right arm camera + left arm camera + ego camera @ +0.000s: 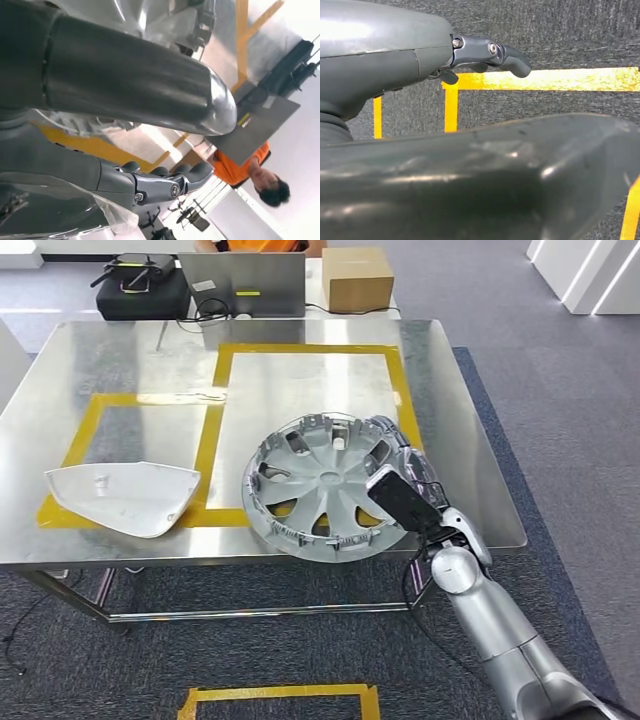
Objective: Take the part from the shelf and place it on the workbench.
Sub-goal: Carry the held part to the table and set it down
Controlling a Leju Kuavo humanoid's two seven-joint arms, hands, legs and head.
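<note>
A silver wheel cover (321, 485) lies on the steel workbench (468, 440), close to the front edge and overlapping the yellow tape frame. My right hand (404, 480) is open at its right rim, with the arm coming in from the lower right. In the right wrist view the thick thumb (132, 85) lies over the wheel cover (158, 20) and the lighter fingers (166, 182) curl on the other side. My left hand (486, 52) hangs over grey carpet with its fingers stretched out and nothing in it.
A white curved shell part (121, 498) lies in the left taped frame. Behind the bench stand a laptop (245, 285), a cardboard box (357, 278) and a black device (142, 290). A person in orange (241, 167) sits beyond. Yellow tape (279, 700) marks the floor.
</note>
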